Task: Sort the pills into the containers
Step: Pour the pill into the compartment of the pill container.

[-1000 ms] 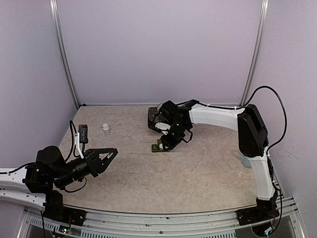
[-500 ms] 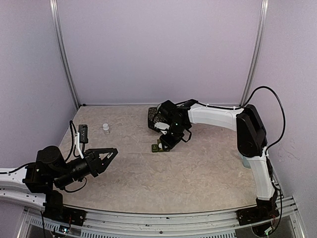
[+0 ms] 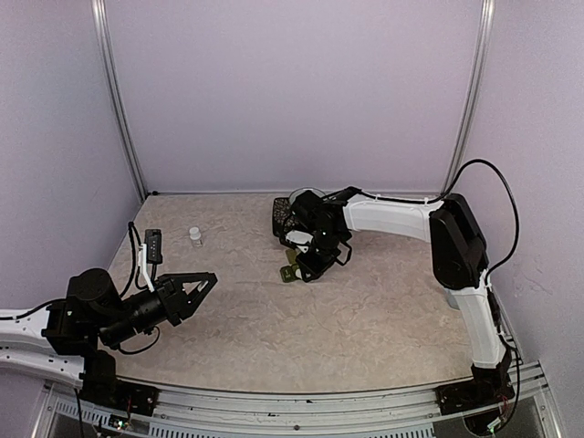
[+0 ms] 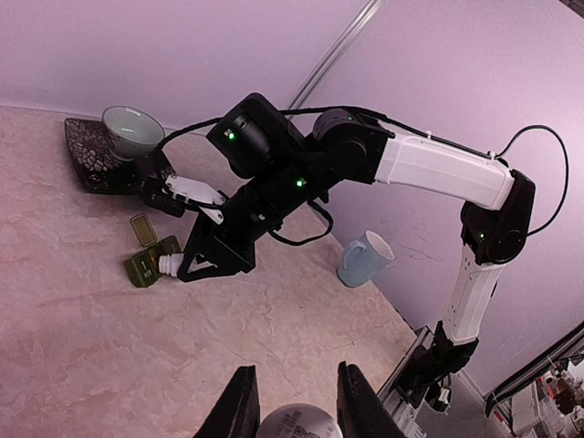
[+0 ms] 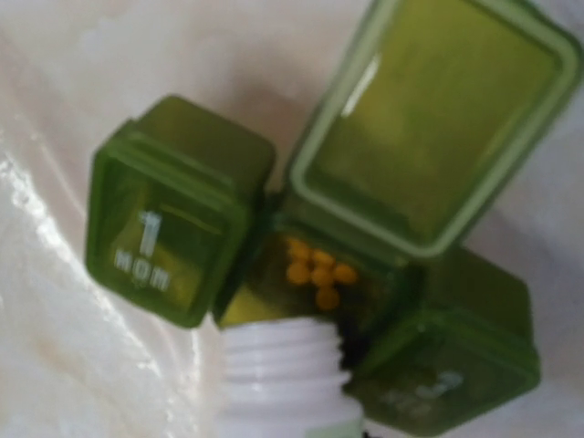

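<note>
Three green containers (image 5: pixel 173 239), middle seemingly open

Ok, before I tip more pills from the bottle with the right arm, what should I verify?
1. Middle compartment open: ok, its lid stands up.
2. White bottle mouth at that compartment's edge: ok.
3. Orange pills lying inside it, none seen outside: ok.
4. MON compartment and third compartment shut: ok.
5. Right tool shut on the bottle: ok. Pills left in the bottle: cannot tell.
6. Left tool shut, far from the compartments: ok.
</note>
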Robot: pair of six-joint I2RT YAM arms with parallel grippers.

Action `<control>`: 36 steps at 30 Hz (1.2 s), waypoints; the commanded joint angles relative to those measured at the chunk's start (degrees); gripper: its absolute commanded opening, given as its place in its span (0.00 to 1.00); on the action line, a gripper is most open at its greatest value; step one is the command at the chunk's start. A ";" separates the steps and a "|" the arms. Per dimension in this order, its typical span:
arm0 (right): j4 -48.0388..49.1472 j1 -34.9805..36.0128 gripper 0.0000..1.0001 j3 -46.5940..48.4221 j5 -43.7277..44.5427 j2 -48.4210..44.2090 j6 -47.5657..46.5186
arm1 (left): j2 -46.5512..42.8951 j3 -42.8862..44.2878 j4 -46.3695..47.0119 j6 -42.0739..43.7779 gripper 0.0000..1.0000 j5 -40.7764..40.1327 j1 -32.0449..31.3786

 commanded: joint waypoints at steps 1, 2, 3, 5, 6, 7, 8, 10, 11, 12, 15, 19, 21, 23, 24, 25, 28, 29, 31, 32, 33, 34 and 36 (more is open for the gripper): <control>-0.38 0.35 0.18 1.36 0.35 -0.08 -0.08 | -0.84 -0.03 0.63 -0.19 0.28 -0.48 -0.08; -0.13 0.37 0.18 1.28 0.34 -0.43 -0.09 | -0.90 -0.13 0.63 -0.26 0.28 -0.48 -0.11; 0.11 0.41 0.18 1.20 0.28 -0.68 -0.09 | -0.94 -0.20 0.67 -0.27 0.28 -0.51 -0.11; 0.34 0.39 0.18 1.18 0.26 -0.85 -0.10 | -1.03 -0.30 0.70 -0.36 0.28 -0.48 -0.12; 0.51 0.36 0.18 1.25 0.44 -0.88 -0.10 | -1.01 -0.38 0.77 -0.36 0.28 -0.49 -0.07; 0.69 0.40 0.18 1.19 0.51 -0.98 -0.05 | -1.16 -0.45 0.79 -0.36 0.28 -0.48 -0.11; 0.84 0.36 0.18 1.17 0.64 -1.03 -0.01 | -1.22 -0.50 0.80 -0.43 0.28 -0.54 -0.09; 1.17 0.40 0.18 1.32 1.16 -1.32 0.16 | -1.21 -0.57 0.80 -0.48 0.28 -0.57 -0.09; 1.26 0.35 0.18 1.42 1.21 -1.49 0.17 | -1.27 -0.64 0.80 -0.45 0.27 -0.57 -0.10; 1.32 0.30 0.18 1.55 1.22 -1.66 0.17 | -1.31 -0.70 0.80 -0.52 0.28 -0.57 -0.11; 1.47 0.34 0.18 1.84 1.36 -2.13 0.25 | -1.22 -0.83 0.89 -0.63 0.28 -0.57 -0.04; 2.34 0.31 0.18 1.27 1.43 -3.08 0.42 | -1.20 -0.97 1.13 -0.77 0.28 -0.49 -0.09; 2.57 0.34 0.18 1.31 1.40 -3.29 0.53 | -1.11 -1.01 1.30 -0.76 0.28 -0.48 -0.14; 3.01 0.33 0.18 1.06 1.32 -3.58 0.44 | -0.97 -1.10 1.48 -0.85 0.28 -0.40 -0.09; 2.66 0.34 0.18 1.51 1.50 -3.47 0.50 | -0.92 -1.18 1.54 -0.89 0.28 -0.33 -0.11; 2.56 0.30 0.18 1.79 2.05 -3.46 0.58 | -0.89 -1.18 1.63 -0.96 0.28 -0.24 -0.11; 2.33 0.32 0.18 1.98 1.95 -3.41 0.52 | -0.88 -1.27 1.68 -1.09 0.28 -0.18 -0.13; 1.69 0.34 0.18 2.58 1.97 -3.08 0.44 | -0.89 -1.34 1.71 -1.07 0.28 -0.29 -0.13; 1.70 0.33 0.17 2.90 2.68 -2.99 0.67 | -1.00 -1.41 1.83 -1.07 0.28 -0.31 -0.10; 2.34 0.31 0.17 2.26 2.58 -3.40 0.65 | -1.10 -1.44 1.85 -1.07 0.28 -0.31 -0.13; 3.19 0.34 0.17 1.37 2.16 -3.86 0.61 | -1.19 -1.45 1.86 -1.07 0.28 -0.37 -0.12; 4.18 0.34 0.17 0.35 1.70 -4.38 0.61 | -1.24 -1.45 1.81 -1.08 0.28 -0.35 -0.13; 6.44 0.35 0.17 -1.82 1.79 -5.46 0.69 | -1.43 -1.53 1.77 -1.15 0.28 -0.31 -0.07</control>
